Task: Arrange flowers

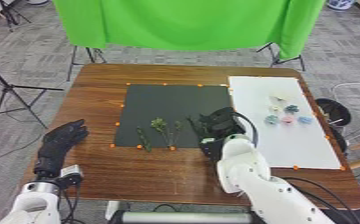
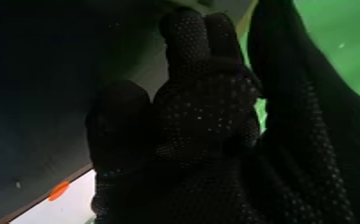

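Black fabric covers the right hand (image 1: 219,125), over the right part of the dark mat (image 1: 163,97) — whether it grips anything, I cannot tell. Just beside it stands or lies a dark stem (image 1: 194,126); farther left, a yellow-green sprig (image 1: 160,124) and a leafy stem (image 1: 144,139) lie on the mat. Flower heads (image 1: 287,119) sit grouped on the white sheet (image 1: 279,145). Well apart, the left hand (image 1: 61,142) is over the wooden surface (image 1: 96,100) — fingers released, loosely extended.
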`<state>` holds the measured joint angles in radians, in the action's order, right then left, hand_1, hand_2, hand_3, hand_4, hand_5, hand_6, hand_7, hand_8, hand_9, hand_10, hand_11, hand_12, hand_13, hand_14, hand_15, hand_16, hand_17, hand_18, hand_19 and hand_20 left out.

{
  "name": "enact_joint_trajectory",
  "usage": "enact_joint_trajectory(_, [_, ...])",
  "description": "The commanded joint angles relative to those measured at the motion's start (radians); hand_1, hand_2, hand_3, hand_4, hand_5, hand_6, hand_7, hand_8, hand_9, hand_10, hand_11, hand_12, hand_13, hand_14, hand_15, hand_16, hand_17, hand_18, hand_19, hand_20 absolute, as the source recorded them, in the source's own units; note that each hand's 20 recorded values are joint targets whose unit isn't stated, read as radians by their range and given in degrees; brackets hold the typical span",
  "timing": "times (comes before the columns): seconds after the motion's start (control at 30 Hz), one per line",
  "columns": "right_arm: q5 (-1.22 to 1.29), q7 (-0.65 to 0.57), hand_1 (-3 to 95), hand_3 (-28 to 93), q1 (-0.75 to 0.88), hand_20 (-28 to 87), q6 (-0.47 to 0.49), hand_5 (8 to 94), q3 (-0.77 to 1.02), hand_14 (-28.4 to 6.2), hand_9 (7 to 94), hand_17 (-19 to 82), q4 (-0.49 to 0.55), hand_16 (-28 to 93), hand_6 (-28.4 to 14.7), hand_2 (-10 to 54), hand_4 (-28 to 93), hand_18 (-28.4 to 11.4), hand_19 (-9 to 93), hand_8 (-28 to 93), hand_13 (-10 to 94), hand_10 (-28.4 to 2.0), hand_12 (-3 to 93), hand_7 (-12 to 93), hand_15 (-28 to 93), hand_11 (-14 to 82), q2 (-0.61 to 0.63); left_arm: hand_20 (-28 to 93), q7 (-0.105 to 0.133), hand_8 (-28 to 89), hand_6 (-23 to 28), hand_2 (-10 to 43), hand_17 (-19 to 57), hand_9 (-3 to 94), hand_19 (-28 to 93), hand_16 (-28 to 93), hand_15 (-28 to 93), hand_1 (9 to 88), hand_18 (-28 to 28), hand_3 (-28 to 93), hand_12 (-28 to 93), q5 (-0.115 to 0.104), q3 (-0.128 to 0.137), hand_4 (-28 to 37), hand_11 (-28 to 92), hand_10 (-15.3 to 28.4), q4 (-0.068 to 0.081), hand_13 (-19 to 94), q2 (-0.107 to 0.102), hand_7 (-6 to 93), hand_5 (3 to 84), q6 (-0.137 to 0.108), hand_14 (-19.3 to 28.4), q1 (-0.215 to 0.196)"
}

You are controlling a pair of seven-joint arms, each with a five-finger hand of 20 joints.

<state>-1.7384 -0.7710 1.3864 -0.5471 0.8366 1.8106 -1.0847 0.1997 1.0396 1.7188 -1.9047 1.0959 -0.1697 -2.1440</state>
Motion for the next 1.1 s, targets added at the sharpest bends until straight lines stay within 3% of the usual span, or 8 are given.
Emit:
enact_joint_trajectory(0.03, [-0.05,0.03,43.5,65,0.013,45,0.056,66.2,0.037,-1.3,85.6,76,0.027,23,-3.3,-9.5,-6,-4.3,79,-6,94,-12.7,25.8,24,54,25.5,0.029,25,-0.011,-7,0.9,-9.5,13.5,48.6,11,0,21,28.4,11.9,66,14,0.003,0.003,-28.1,19,12.6,-0.004,41,0.013,18.5,50.6,0.008,15.7,-0.021])
enact_joint_trajectory(0.37, [-0.188,0.086,35.8,65,0.07,45,0.094,63.8,0.198,-1.6,83.6,75,0.121,23,-3.5,-9.5,-7,-5.4,81,-8,94,-14.3,21.2,22,54,28.1,0.129,25,-0.017,-7,0.9,-9.5,13.5,48.5,11,0,21,28.3,11.9,66,14,0.005,-0.011,-28.1,19,12.7,0.011,41,0.008,18.4,50.7,0.025,15.7,0.001])
enact_joint_trajectory(0.43, [-0.256,0.095,35.0,65,0.107,44,0.136,63.8,0.252,-2.1,83.2,74,0.142,25,-3.5,-9.5,-7,-6.6,83,-7,94,-14.7,21.4,22,53,27.9,0.172,25,-0.014,-7,0.9,-9.5,13.4,48.6,11,0,21,28.3,11.9,66,14,0.003,-0.014,-28.1,19,12.7,0.014,41,0.006,18.4,50.7,0.027,15.7,0.008])
enact_joint_trajectory(0.53, [-0.3,0.076,34.8,65,0.153,40,0.25,62.0,0.323,-3.1,75.4,71,0.168,31,-3.1,-9.5,-7,-7.6,85,-7,93,-16.4,21.6,21,48,23.9,0.235,25,-0.014,-7,0.9,-9.5,13.4,48.6,11,0,21,28.2,11.9,66,14,0.003,-0.009,-28.1,19,12.7,0.014,41,0.001,18.5,50.7,0.027,15.7,0.005])
enact_joint_trajectory(0.7, [-0.321,0.045,34.2,66,0.165,39,0.353,57.2,0.335,-4.4,63.9,66,0.145,34,-2.8,-9.5,-8,-9.0,85,-6,88,-18.3,21.2,20,50,18.5,0.295,25,-0.012,-7,0.9,-9.5,13.4,48.6,11,0,21,28.3,11.9,66,14,0.001,-0.004,-28.2,19,12.6,0.014,41,0.0,18.5,50.9,0.026,15.8,-0.002])
enact_joint_trajectory(0.9, [-0.336,0.019,34.3,67,0.143,39,0.385,56.2,0.284,-4.8,61.5,65,0.084,32,-2.0,-9.5,-9,-9.9,86,-6,87,-18.6,21.2,20,52,17.1,0.318,25,-0.009,-7,0.9,-9.5,13.4,48.5,11,0,21,28.3,11.9,66,14,0.006,-0.02,-28.1,19,12.7,0.017,41,-0.001,18.5,50.8,0.033,15.8,0.017])
enact_joint_trajectory(1.1, [-0.34,-0.002,34.8,68,0.164,38,0.439,55.4,0.297,-4.7,61.1,64,0.065,32,-1.5,-9.5,-9,-9.9,87,-6,87,-18.9,20.8,19,53,16.6,0.313,25,-0.015,-7,0.8,-9.5,13.4,48.4,11,0,21,28.3,11.9,66,14,0.005,-0.019,-28.2,19,12.7,0.017,41,0.002,18.5,50.7,0.039,15.8,0.016])
